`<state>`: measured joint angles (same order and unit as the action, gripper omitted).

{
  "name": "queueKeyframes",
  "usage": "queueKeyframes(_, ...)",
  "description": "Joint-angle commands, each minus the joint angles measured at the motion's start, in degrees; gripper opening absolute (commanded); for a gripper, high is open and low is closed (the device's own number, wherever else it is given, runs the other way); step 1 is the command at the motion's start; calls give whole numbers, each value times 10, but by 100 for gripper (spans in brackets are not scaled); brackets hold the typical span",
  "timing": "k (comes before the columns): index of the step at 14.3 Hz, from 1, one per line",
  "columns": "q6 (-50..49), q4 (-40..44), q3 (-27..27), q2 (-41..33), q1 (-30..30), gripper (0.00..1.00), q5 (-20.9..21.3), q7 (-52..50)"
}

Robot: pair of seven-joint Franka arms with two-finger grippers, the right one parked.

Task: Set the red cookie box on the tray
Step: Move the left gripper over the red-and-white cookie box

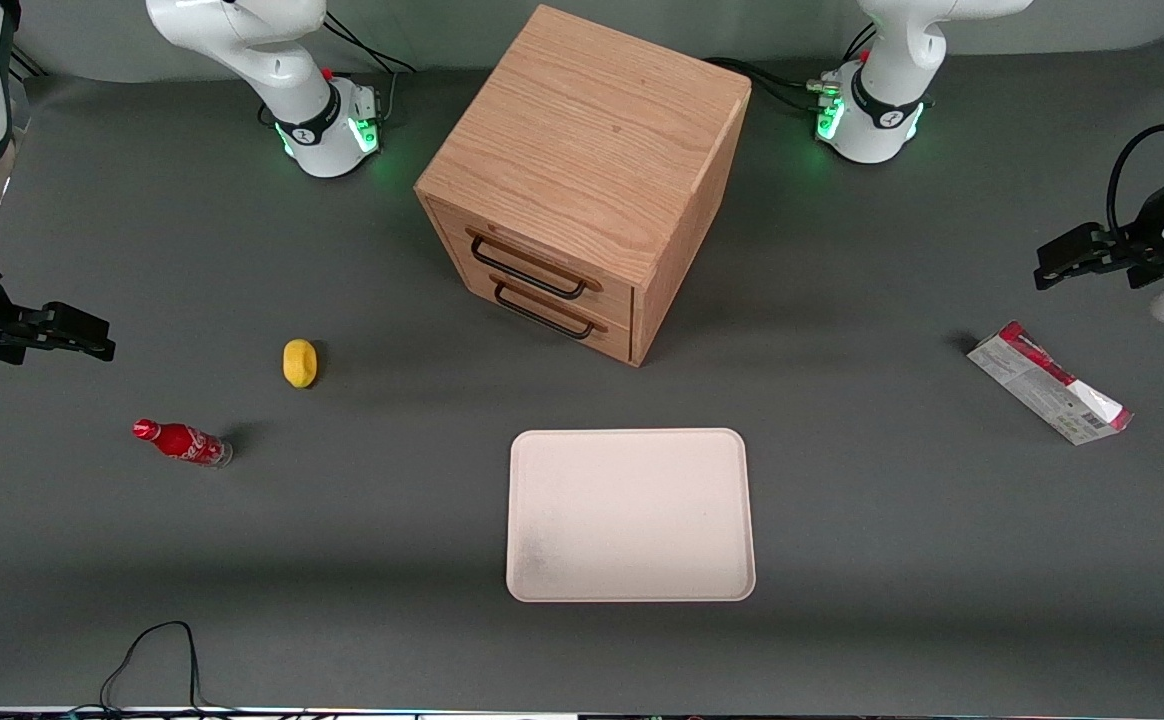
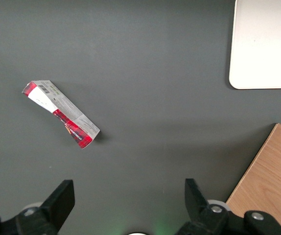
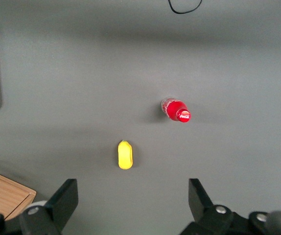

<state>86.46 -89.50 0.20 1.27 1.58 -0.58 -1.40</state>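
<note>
The red cookie box (image 1: 1047,382) lies flat on the grey table toward the working arm's end, its pale printed face up; the left wrist view shows it (image 2: 62,113) lying at an angle. The cream tray (image 1: 630,515) sits nearer the front camera than the wooden cabinet, and one rounded corner of the tray (image 2: 265,44) shows in the left wrist view. My left gripper (image 1: 1045,270) hangs in the air above the table, a little farther from the front camera than the box and apart from it. The gripper (image 2: 129,193) is open with nothing between its fingers.
A wooden two-drawer cabinet (image 1: 582,180) stands mid-table, its corner (image 2: 268,181) close to my gripper's view. Toward the parked arm's end lie a small red cola bottle (image 1: 182,442) and a yellow fruit-like object (image 1: 300,362). A black cable (image 1: 152,650) loops at the front edge.
</note>
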Motion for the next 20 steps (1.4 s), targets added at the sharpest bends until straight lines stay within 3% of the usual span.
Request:
queueKeyframes(1,3,1,-3,-5,-1,100,4,-10)
queueKeyframes(8,-4,-2,2,-4,-4,100,11,-12)
queueKeyframes(16,17,-37,12,-1,-149,100,18,-29)
queueKeyframes(20,10,-46,12,-8,-156,100,30,-33)
